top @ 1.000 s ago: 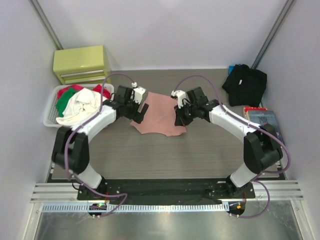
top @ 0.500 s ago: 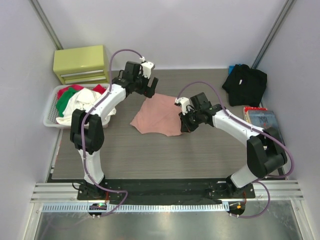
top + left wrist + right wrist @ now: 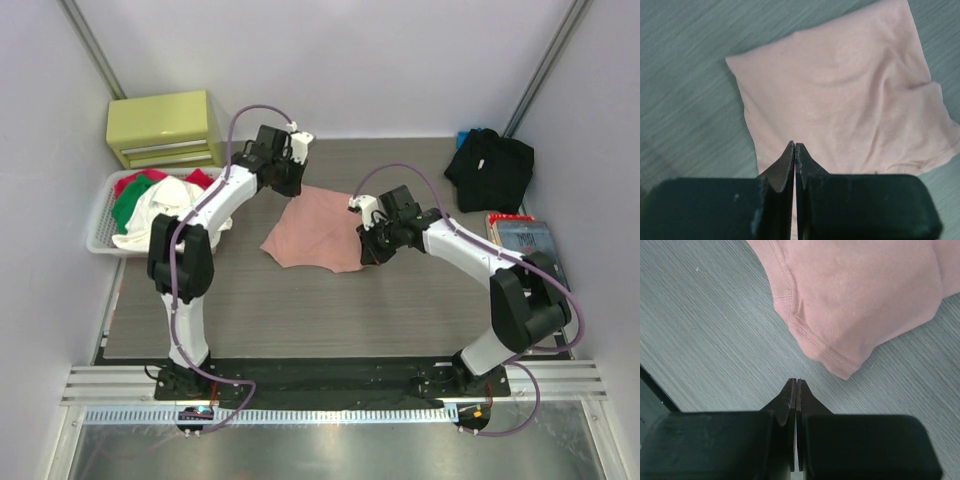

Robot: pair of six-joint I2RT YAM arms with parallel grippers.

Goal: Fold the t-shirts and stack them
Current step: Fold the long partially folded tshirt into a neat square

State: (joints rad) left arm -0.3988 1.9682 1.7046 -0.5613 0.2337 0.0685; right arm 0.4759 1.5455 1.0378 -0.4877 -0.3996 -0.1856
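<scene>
Well, the salmon-pink t-shirt [image 3: 320,232] lies folded into a rough square in the middle of the grey table [image 3: 300,310]. The left gripper [image 3: 796,146] reaches to the shirt's far left corner, with its jaws pressed tight together. Its tips sit over the cloth's edge, and I see no fabric pinched between them. The right gripper [image 3: 797,381] is also squeezed fully closed and empty, poised over bare table just beside the shirt's hemmed right corner. The black t-shirt [image 3: 490,168] sits bunched at the far right corner, well apart. A white basket [image 3: 98,228] of mixed clothes stands at the left, near a yellow-green drawer box [image 3: 165,128].
</scene>
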